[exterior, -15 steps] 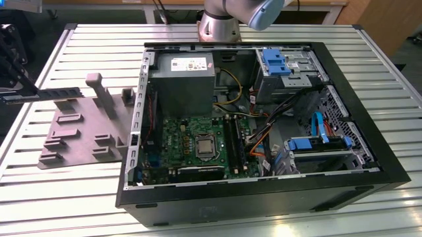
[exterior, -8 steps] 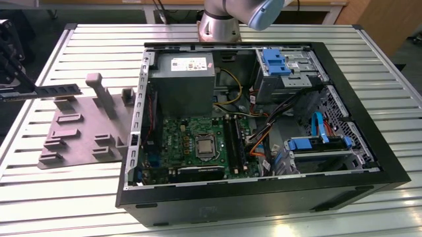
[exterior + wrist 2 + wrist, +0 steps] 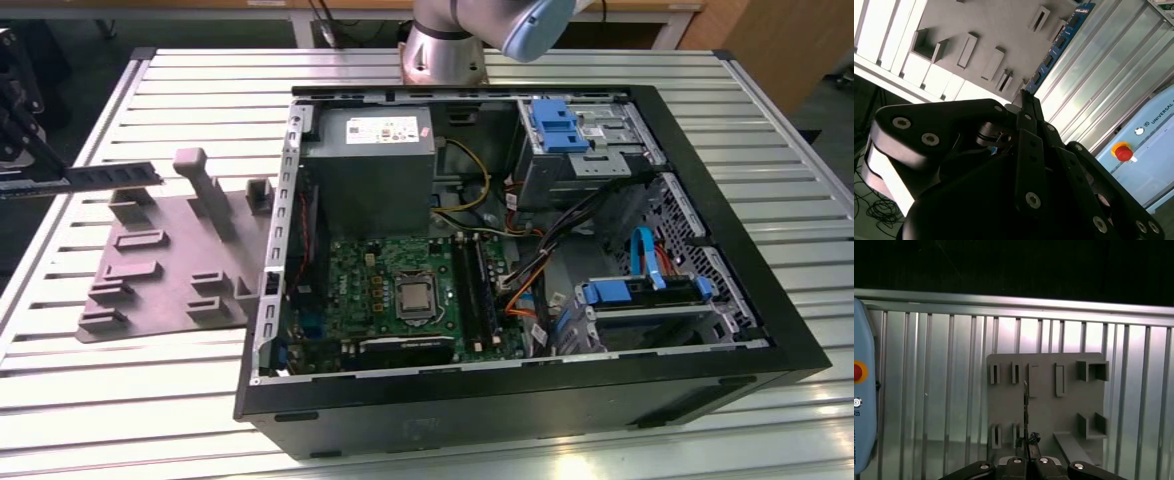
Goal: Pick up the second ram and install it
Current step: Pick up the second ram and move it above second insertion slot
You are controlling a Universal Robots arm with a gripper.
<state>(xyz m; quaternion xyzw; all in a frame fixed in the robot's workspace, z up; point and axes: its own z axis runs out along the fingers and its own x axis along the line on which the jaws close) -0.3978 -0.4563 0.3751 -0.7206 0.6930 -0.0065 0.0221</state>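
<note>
The second ram [image 3: 118,176] is a thin dark stick held level in the air above the grey holder block [image 3: 160,262], at the exterior view's left. My gripper [image 3: 51,184] is shut on it near its middle, at the table's edge. In the second wrist view the ram [image 3: 1060,44] reaches out from my gripper [image 3: 1025,98] over the holder block [image 3: 989,30]. In the first wrist view the ram [image 3: 1025,407] shows edge-on, rising from my gripper [image 3: 1027,444]. The open computer case [image 3: 747,300] lies to the exterior view's right, with the green board [image 3: 387,262] and its black slots [image 3: 475,290] inside.
The holder block carries upright posts [image 3: 194,175] just beside the ram. A power supply [image 3: 367,160], blue drive brackets [image 3: 554,125] and cables [image 3: 534,270] crowd the case. A pale blue pendant with a red button [image 3: 1124,152] lies on the slatted table [image 3: 120,400].
</note>
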